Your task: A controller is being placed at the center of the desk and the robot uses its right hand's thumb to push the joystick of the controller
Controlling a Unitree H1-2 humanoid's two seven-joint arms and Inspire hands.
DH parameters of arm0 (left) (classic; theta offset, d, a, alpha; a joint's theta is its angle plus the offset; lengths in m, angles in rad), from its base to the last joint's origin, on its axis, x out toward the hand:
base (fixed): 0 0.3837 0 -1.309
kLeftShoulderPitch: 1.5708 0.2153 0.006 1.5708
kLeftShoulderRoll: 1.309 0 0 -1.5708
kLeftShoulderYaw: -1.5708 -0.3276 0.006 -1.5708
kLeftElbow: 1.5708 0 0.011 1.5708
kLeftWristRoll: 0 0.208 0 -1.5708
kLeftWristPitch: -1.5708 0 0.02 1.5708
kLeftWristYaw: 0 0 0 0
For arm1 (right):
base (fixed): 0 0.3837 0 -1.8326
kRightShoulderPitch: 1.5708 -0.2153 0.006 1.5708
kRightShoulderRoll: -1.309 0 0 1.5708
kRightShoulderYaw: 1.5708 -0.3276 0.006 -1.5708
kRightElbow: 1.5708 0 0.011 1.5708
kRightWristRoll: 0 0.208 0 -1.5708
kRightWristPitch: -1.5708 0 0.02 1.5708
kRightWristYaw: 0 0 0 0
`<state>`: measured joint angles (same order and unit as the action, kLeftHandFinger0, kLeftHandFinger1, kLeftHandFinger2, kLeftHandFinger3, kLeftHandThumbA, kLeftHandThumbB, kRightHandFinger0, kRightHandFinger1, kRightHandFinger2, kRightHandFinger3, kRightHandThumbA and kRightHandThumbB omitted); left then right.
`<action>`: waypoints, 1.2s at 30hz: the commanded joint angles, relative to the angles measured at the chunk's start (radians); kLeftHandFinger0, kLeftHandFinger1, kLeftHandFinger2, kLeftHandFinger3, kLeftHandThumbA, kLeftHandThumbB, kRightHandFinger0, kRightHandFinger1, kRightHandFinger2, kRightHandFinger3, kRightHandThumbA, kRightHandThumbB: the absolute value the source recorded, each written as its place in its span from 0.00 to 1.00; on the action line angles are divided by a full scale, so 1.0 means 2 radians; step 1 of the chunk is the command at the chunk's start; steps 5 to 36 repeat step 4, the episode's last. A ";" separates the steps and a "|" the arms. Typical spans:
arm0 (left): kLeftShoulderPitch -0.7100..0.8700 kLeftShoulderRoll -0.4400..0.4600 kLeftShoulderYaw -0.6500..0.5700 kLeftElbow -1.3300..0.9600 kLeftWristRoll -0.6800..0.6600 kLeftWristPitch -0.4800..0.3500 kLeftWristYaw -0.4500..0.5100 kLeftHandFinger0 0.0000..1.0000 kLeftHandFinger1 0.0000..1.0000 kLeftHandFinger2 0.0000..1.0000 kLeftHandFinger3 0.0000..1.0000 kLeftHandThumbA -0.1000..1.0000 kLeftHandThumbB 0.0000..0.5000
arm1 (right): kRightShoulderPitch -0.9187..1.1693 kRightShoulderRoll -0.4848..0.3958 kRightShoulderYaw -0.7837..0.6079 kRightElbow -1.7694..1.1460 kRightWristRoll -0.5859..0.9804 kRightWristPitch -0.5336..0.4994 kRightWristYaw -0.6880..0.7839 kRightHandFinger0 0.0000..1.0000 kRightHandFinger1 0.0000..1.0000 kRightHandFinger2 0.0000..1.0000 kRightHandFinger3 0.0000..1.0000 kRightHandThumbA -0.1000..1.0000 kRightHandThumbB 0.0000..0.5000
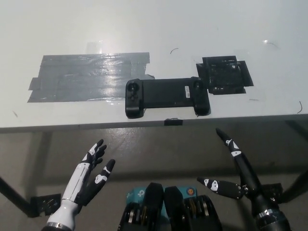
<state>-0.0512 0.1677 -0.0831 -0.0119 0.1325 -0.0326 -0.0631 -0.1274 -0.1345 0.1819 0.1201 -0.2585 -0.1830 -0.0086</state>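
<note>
A black controller (166,96) lies flat near the front edge of the white desk (144,29), with one joystick (133,88) on its left grip and another joystick (196,85) on its right grip. My black right hand (235,168) is open below the desk edge at the lower right, one finger pointing up toward the controller's right end and the thumb spread to the left. It is well short of the desk. My white left hand (90,174) rests open at the lower left, under the desk edge.
A wide patch of grey tape (86,77) covers the desk left of the controller. A black taped square (224,74) sits just right of it. A small black tab (173,122) marks the desk's front edge. Desk legs show at the lower corners.
</note>
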 commanded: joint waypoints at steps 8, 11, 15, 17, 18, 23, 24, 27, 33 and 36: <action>-0.001 0.001 0.006 -0.011 0.005 -0.012 0.005 1.00 1.00 1.00 1.00 0.78 0.00 | -0.014 -0.003 -0.002 -0.007 -0.011 -0.021 -0.003 1.00 1.00 1.00 1.00 0.92 0.40; -0.001 0.001 0.006 -0.011 0.005 -0.012 0.005 1.00 1.00 1.00 1.00 0.78 0.00 | -0.014 -0.003 -0.002 -0.007 -0.011 -0.021 -0.003 1.00 1.00 1.00 1.00 0.92 0.40; -0.001 0.001 0.006 -0.011 0.005 -0.012 0.005 1.00 1.00 1.00 1.00 0.78 0.00 | -0.014 -0.003 -0.002 -0.007 -0.011 -0.021 -0.003 1.00 1.00 1.00 1.00 0.92 0.40; -0.001 0.001 0.006 -0.011 0.005 -0.012 0.005 1.00 1.00 1.00 1.00 0.78 0.00 | -0.014 -0.003 -0.002 -0.007 -0.011 -0.021 -0.003 1.00 1.00 1.00 1.00 0.92 0.40; -0.001 0.001 0.006 -0.011 0.005 -0.012 0.005 1.00 1.00 1.00 1.00 0.78 0.00 | -0.014 -0.003 -0.002 -0.007 -0.011 -0.021 -0.003 1.00 1.00 1.00 1.00 0.92 0.40; -0.001 0.001 0.006 -0.011 0.005 -0.012 0.005 1.00 1.00 1.00 1.00 0.78 0.00 | -0.014 -0.003 -0.002 -0.007 -0.011 -0.021 -0.003 1.00 1.00 1.00 1.00 0.92 0.40; -0.001 0.001 0.006 -0.011 0.005 -0.012 0.005 1.00 1.00 1.00 1.00 0.78 0.00 | -0.014 -0.003 -0.002 -0.007 -0.011 -0.021 -0.003 1.00 1.00 1.00 1.00 0.92 0.40; -0.001 0.001 0.006 -0.011 0.005 -0.012 0.005 1.00 1.00 1.00 1.00 0.78 0.00 | -0.014 -0.003 -0.002 -0.007 -0.011 -0.021 -0.003 1.00 1.00 1.00 1.00 0.92 0.40; -0.001 0.001 0.006 -0.011 0.005 -0.012 0.005 1.00 1.00 1.00 1.00 0.78 0.00 | -0.014 -0.003 -0.002 -0.007 -0.011 -0.021 -0.003 1.00 1.00 1.00 1.00 0.92 0.40; -0.001 0.001 0.006 -0.011 0.005 -0.012 0.005 1.00 1.00 1.00 1.00 0.78 0.00 | -0.014 -0.003 -0.002 -0.007 -0.011 -0.021 -0.003 1.00 1.00 1.00 1.00 0.92 0.40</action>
